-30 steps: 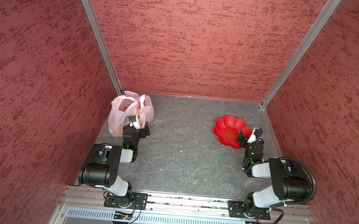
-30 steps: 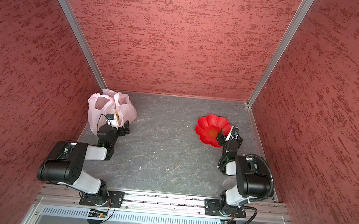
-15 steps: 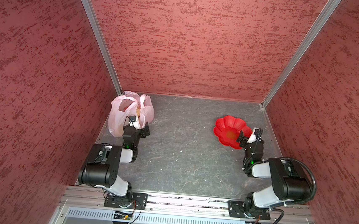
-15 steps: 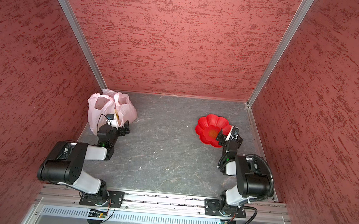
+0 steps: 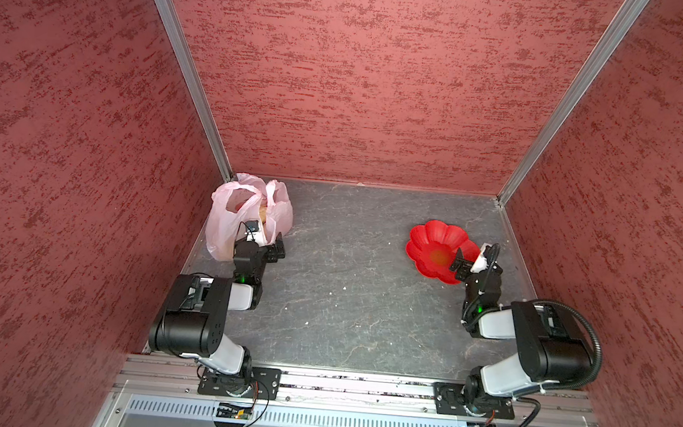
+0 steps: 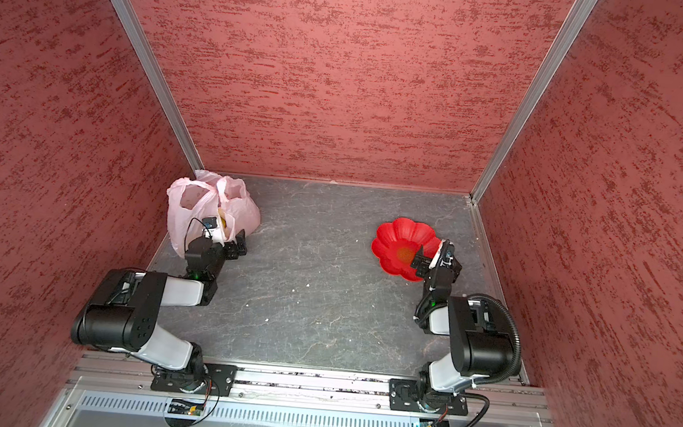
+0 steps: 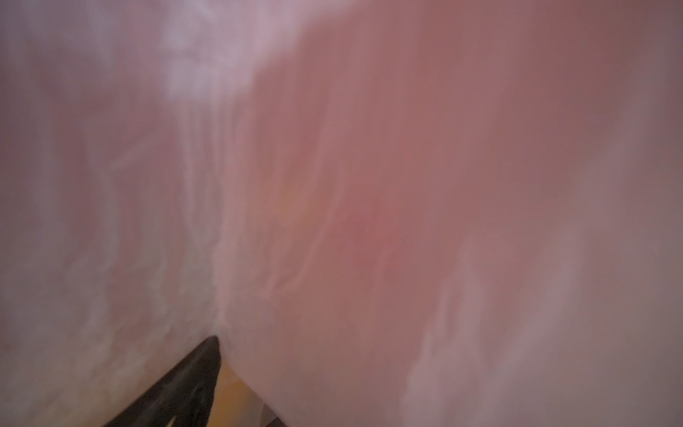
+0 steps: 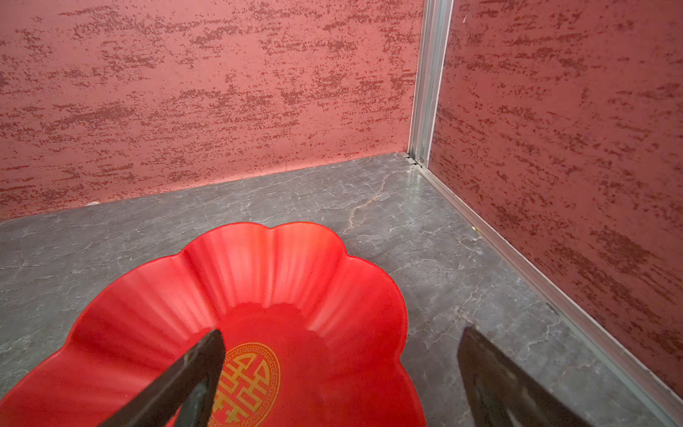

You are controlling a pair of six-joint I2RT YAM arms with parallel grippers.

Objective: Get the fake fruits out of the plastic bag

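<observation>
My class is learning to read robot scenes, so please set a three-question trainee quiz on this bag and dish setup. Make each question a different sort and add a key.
1. Fill in: the right gripper, at the red dish, has its fingers ____.
2. True or false: the red dish touches the plastic bag.
3. Which gripper is at the plastic bag? A) left gripper B) right gripper

Key: 1 open; 2 false; 3 A.

A red flower-shaped dish (image 5: 434, 232) sits on the grey marbled tabletop (image 5: 345, 306) between red walls (image 5: 363, 78).
</observation>
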